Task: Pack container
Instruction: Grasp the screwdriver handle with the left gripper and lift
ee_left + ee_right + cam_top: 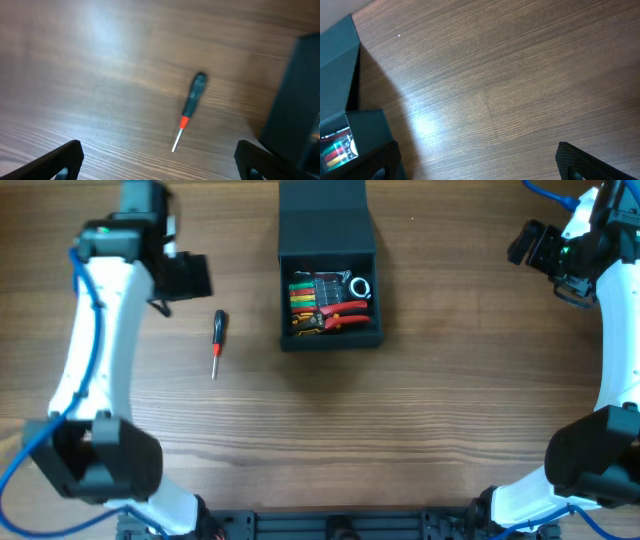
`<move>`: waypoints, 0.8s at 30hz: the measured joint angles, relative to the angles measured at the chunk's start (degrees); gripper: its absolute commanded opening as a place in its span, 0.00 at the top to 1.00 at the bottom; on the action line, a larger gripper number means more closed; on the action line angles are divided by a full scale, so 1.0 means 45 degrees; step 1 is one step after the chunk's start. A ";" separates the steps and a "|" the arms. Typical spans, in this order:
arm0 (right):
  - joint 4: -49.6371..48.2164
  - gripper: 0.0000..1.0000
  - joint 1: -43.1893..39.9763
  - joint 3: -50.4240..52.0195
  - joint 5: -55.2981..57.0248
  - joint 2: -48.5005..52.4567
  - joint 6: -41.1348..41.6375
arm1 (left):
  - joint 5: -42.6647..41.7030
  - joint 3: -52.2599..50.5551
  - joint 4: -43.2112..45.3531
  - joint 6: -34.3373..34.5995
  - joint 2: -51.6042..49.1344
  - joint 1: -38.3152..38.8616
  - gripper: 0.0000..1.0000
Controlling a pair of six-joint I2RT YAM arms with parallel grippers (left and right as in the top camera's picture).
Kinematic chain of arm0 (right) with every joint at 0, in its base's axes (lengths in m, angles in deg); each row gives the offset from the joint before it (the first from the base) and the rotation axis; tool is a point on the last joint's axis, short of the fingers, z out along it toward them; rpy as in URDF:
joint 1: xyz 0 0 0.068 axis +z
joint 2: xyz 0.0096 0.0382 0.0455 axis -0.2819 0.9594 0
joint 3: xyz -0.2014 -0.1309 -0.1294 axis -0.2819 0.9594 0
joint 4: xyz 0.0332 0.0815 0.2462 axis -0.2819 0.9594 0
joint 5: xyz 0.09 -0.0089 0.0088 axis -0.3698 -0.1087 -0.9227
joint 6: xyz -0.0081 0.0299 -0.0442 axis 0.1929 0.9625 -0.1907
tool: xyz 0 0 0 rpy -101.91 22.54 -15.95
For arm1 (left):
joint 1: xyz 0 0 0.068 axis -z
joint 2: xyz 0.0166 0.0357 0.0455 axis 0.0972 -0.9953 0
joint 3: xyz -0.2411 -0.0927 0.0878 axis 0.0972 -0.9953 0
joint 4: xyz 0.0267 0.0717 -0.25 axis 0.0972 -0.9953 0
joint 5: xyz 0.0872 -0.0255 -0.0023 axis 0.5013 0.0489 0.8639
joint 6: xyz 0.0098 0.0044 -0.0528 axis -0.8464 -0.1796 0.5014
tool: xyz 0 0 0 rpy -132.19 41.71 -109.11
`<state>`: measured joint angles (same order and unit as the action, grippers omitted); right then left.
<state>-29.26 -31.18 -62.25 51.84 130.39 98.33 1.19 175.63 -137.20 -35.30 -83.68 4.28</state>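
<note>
The dark teal-black container (328, 338) stands at the table's back centre with its flap lid (325, 215) open behind it. Inside lie red-handled pliers (343, 313), several coloured tools (302, 298) and a white ring (359, 285). A screwdriver (217, 340) with a black handle and red collar lies on the table left of the box; it also shows in the left wrist view (190, 105). My left gripper (159, 160) is open and empty, up and left of the screwdriver. My right gripper (480, 160) is open and empty, far right of the container (350, 125).
The wooden table (400, 420) carries nothing else. My left arm (95, 330) stretches along the left side and my right arm (610, 350) along the right edge. The container's side (295, 100) fills the right of the left wrist view.
</note>
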 measured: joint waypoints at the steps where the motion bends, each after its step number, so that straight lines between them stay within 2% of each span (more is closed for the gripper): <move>1: 0.0000 0.00 0.0000 0.0000 0.0000 0.0000 0.0000 | -0.0301 0.0000 -0.0044 0.0005 -0.0369 -0.0398 0.09; 4: 0.0000 0.00 0.0000 0.0000 0.0000 0.0000 0.0000 | -0.1195 -0.0005 -0.0068 -0.0704 -0.1841 -0.1044 0.14; 6: 0.0000 0.00 0.0000 0.0000 0.0000 0.0000 0.0000 | -0.1438 -0.0010 -0.0068 -0.1127 -0.2696 -0.1030 0.18; 10: 0.0000 0.00 0.0000 0.0000 0.0000 0.0000 0.0000 | -0.1642 -0.0024 -0.0029 -0.1661 -0.4104 -0.0835 0.20; 18: 0.0000 0.00 0.0000 0.0000 0.0000 0.0000 0.0000 | -0.1724 -0.0024 0.1059 -0.1885 -0.4425 0.0287 0.23; 24: 0.0005 0.00 0.0000 0.0000 0.0000 0.0000 0.0000 | -0.1855 -0.0024 0.1185 -0.1875 -0.4949 0.0763 0.26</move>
<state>-29.24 -31.18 -62.25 51.84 130.39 98.33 -7.16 175.52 -131.87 -43.74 -105.95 7.71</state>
